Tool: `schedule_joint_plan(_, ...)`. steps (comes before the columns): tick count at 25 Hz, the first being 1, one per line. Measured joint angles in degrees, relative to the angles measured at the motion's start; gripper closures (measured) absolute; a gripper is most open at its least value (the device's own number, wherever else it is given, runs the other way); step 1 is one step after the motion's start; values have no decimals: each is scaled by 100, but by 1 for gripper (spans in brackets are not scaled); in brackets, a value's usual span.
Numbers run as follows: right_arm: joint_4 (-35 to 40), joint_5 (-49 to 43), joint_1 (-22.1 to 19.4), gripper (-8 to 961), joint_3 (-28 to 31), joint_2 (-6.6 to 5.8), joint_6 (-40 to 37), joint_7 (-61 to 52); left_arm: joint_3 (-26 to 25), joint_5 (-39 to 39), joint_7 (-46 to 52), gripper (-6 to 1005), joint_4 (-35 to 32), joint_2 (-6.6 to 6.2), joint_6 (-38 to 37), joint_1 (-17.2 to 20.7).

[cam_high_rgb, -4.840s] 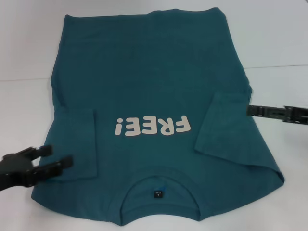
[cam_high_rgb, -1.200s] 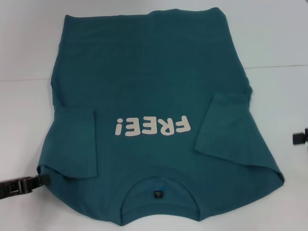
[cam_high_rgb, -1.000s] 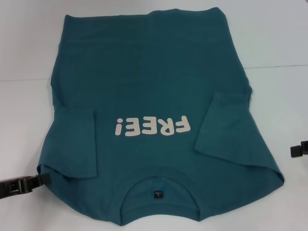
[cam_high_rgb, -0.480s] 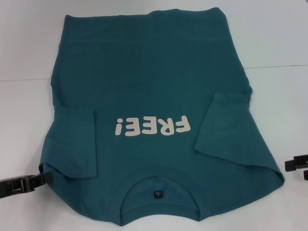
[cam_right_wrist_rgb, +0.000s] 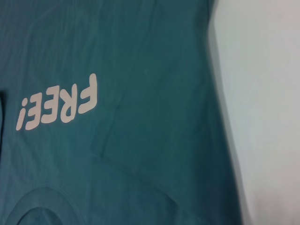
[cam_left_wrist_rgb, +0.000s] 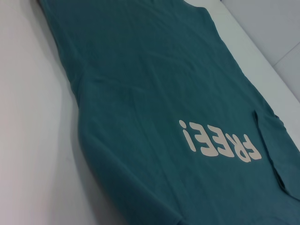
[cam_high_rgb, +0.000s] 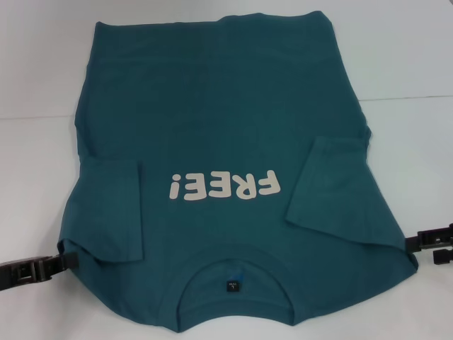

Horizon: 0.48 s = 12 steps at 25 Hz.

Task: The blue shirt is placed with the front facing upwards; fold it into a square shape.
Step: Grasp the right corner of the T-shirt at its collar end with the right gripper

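Note:
The blue shirt (cam_high_rgb: pixel 212 120) lies flat on the white table, front up, with its neckline (cam_high_rgb: pixel 233 265) nearest me and its hem at the far end. Off-white "FREE!" lettering (cam_high_rgb: pixel 225 186) runs across the chest. Both sleeves are folded inward onto the body. My left gripper (cam_high_rgb: pixel 62 261) sits low at the shirt's left shoulder edge, its tip touching the cloth. At the right shoulder edge, my right gripper (cam_high_rgb: pixel 425 246) is open, with two dark fingers showing a gap between them. Each wrist view shows only the shirt (cam_left_wrist_rgb: pixel 140 93) (cam_right_wrist_rgb: pixel 140 140) and the table.
The white table (cam_high_rgb: pixel 410 85) surrounds the shirt on both sides. A faint seam line (cam_high_rgb: pixel 417 98) crosses the table behind the shirt's middle.
The right gripper has come in from the right edge and downward to the shirt's right shoulder corner. The left gripper dropped from the left sleeve to the left shoulder edge and has stayed there.

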<state>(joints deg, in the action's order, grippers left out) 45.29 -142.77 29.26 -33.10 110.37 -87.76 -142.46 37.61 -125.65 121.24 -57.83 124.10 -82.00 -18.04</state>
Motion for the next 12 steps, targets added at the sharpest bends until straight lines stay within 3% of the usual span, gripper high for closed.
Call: schedule_joint_plan(12,-83,-5,69,145,-26,85,93,28,0,-4,-4,969,-26,0,-25,9)
